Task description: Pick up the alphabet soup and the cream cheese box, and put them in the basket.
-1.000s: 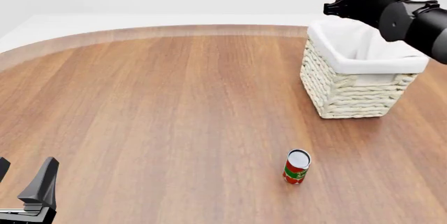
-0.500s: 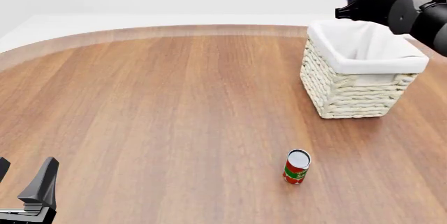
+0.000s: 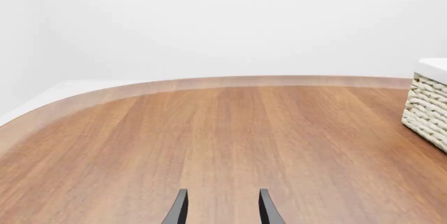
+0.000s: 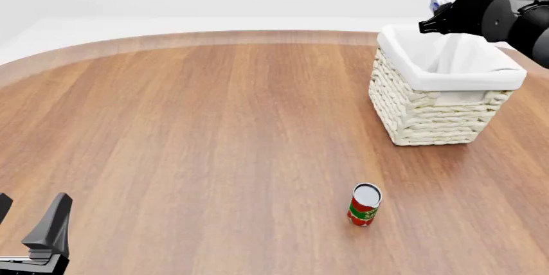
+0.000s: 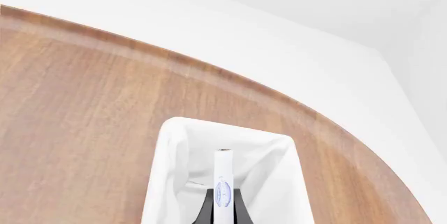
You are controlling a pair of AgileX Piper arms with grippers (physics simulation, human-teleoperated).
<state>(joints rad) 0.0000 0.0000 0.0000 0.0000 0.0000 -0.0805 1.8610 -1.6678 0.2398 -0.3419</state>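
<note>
In the front view, a rounded wooden counter [image 4: 215, 133] is seen against plain white surroundings. The basket [image 4: 433, 111] stands at upper right, a red-and-green can [image 4: 364, 205] upright at lower centre. The right claw [image 4: 435, 13] is held above the basket's far rim; the left claw [image 4: 30, 233] sits open and empty at lower left.

In the left wrist view, parted fingers [image 3: 177, 209] are shown over bare wood.

In the right wrist view, the cream cheese box [image 5: 223, 185] is gripped edge-on above the basket's lining [image 5: 175, 182]. The alphabet soup is the red-and-green can on the counter.

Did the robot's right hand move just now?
Yes. The right gripper, holding the cream cheese box, moved to the right along the basket's far rim, judged against the basket, which stayed put.
</note>
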